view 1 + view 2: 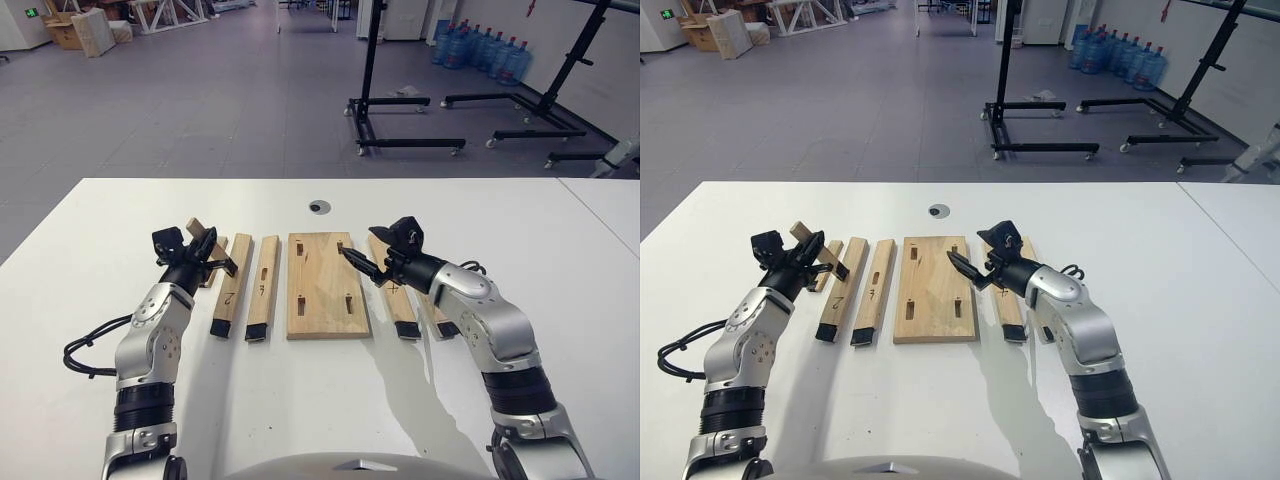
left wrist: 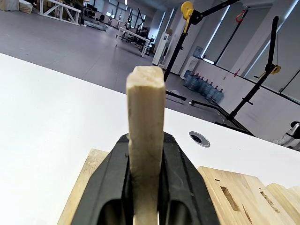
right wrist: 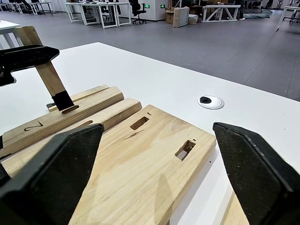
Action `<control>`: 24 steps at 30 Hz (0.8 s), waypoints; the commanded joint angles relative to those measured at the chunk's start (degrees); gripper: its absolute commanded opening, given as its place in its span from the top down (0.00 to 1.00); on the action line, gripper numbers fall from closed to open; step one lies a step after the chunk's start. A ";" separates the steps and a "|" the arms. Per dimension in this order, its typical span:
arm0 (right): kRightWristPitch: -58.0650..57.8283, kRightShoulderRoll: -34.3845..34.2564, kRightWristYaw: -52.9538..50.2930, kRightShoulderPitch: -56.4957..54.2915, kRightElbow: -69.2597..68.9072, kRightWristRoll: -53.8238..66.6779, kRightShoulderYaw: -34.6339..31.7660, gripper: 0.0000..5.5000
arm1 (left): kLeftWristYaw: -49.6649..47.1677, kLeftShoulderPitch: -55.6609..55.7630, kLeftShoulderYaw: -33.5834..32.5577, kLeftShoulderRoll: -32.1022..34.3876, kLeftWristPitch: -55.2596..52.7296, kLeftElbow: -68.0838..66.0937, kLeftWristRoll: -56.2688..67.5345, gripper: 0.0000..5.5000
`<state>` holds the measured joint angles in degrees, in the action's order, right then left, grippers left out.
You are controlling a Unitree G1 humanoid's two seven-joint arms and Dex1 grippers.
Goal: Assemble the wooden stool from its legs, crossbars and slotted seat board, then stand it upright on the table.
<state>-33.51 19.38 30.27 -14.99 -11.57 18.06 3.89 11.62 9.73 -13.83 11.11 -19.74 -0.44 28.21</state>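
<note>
My left gripper (image 1: 207, 250) is shut on a thin wooden crossbar (image 1: 200, 238), held tilted at the left end of the row. The crossbar's black-tipped lower end (image 3: 62, 100) rests at the slot of the leg marked 2 (image 1: 231, 285). A second leg (image 1: 263, 288) lies beside it, then the slotted seat board (image 1: 325, 285) flat in the middle. Two more legs (image 1: 392, 288) lie to the board's right. Over the board's right edge my right gripper (image 1: 362, 266) hovers open and holds nothing; its fingers (image 3: 51, 178) frame the board (image 3: 140, 159).
A round cable hole (image 1: 319, 207) sits in the white table (image 1: 500, 220) behind the board. A black cable (image 1: 85, 350) loops above the table beside my left arm. Black wheeled stands (image 1: 405, 140) stand on the floor beyond the far edge.
</note>
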 commanded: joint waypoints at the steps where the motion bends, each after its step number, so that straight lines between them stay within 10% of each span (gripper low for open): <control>1: 0.25 -0.12 -0.34 -0.18 0.01 -0.32 0.15 0.22 | 0.22 0.81 0.47 -0.52 1.02 -1.09 -1.40 0.93; 24: 0.88 -0.88 -0.29 -0.67 0.74 -0.70 0.76 0.22 | -1.17 -0.13 2.90 -1.76 5.53 -3.27 -8.42 0.93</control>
<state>-32.99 18.28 30.17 -15.00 -11.45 17.97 4.49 11.00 9.98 -12.46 9.14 -14.76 -2.57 22.58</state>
